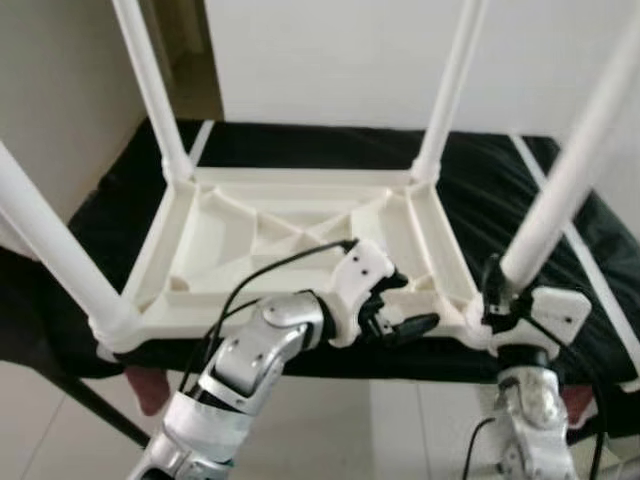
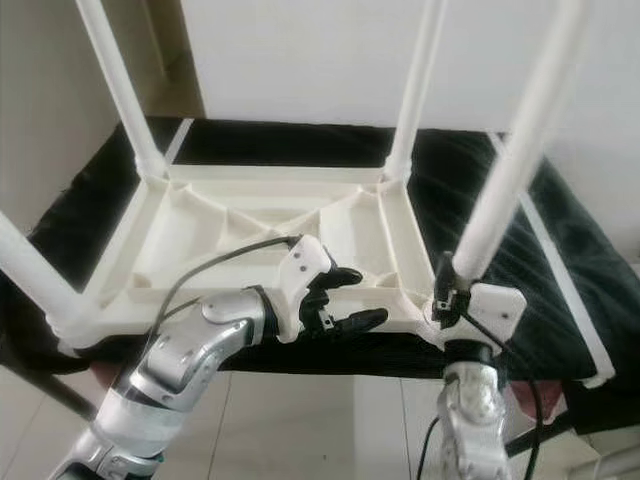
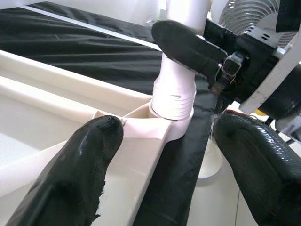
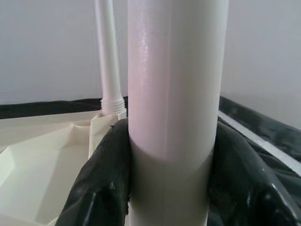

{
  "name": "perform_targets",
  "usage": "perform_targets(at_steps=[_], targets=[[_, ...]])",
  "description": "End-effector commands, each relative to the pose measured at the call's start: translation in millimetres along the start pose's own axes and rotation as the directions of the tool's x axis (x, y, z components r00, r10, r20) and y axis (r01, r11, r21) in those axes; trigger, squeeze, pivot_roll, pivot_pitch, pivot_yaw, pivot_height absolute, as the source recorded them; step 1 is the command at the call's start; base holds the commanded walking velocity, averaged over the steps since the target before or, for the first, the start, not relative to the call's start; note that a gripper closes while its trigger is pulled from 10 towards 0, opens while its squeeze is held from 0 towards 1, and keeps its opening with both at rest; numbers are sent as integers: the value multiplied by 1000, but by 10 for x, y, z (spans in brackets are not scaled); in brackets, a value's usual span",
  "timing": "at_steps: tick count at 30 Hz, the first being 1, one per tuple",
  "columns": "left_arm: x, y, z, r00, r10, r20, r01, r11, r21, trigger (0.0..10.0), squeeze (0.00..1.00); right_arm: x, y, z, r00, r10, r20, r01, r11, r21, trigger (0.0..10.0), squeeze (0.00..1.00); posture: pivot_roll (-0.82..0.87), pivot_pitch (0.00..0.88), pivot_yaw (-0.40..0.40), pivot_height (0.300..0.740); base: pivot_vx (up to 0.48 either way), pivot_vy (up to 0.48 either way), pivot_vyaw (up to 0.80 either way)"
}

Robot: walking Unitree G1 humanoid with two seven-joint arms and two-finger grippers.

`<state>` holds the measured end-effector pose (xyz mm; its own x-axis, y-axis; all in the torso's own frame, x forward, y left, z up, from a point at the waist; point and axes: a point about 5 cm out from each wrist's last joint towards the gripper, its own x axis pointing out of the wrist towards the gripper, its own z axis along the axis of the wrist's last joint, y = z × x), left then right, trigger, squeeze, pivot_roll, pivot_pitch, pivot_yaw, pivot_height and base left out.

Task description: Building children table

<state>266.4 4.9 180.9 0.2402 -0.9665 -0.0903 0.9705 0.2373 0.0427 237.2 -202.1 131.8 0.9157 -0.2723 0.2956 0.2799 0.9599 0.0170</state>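
Left eye view: white tabletop [image 1: 290, 235] lay upside down on black cloth [image 1: 500, 180], four legs up. Right gripper [image 1: 497, 290] was clamped around near right leg [image 1: 560, 190], just above its socket. Left gripper [image 1: 400, 305] hovered over the near edge beside that corner, fingers [image 3: 70, 174] spread, holding nothing.

Soft even daylight, slightly hazy head views; wrist views sharp, close parts blurred.
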Motion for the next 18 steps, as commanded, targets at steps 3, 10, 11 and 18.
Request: perform_targets(at_steps=[3,10,11,18], targets=[[-15,-4,9,1000,18,0,-18,1000,2,10000,0,-274,-90,-388,978,-54,-199,35,994,-100,10000,0,-36,63,25,740,0,0,0],[-21,-3,7,1000,14,-3,-14,1000,2,10000,0,-365,-165,-437,972,-118,-201,102,991,-88,10000,0,-37,60,30,740,0,0,0],[-21,-3,7,1000,14,-3,-14,1000,2,10000,0,-365,-165,-437,972,-118,-201,102,991,-88,10000,0,-37,60,30,740,0,0,0],[-6,-4,26,1000,7,-2,-7,1000,5,10000,0,-268,-166,-407,974,-104,-201,99,994,-38,10000,0,-39,61,37,740,0,0,0]])
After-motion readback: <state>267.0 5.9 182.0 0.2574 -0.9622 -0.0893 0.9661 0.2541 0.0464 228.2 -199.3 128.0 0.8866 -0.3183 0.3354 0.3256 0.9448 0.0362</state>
